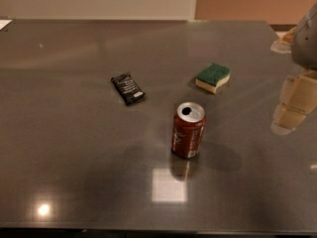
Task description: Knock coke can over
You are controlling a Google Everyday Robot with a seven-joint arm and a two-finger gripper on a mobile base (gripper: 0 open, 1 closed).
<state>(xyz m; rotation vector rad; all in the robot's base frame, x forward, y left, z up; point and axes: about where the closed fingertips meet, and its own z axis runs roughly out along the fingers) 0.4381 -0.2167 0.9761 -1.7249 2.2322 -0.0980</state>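
Note:
The coke can [188, 130] is a small red can with white lettering and a silver top with a pull-tab hole. It stands upright on the grey table [74, 157], a little right of the middle. My gripper [286, 120] is cream-coloured and hangs at the right edge of the camera view, above the table. It is well to the right of the can, about level with it, and not touching it. Nothing shows in its grasp.
A flat black wrapped snack bar [128, 88] lies behind and left of the can. A green-and-yellow sponge [213, 77] lies behind and slightly right of it. The table's front edge runs along the bottom of the view. A wall stands behind the table.

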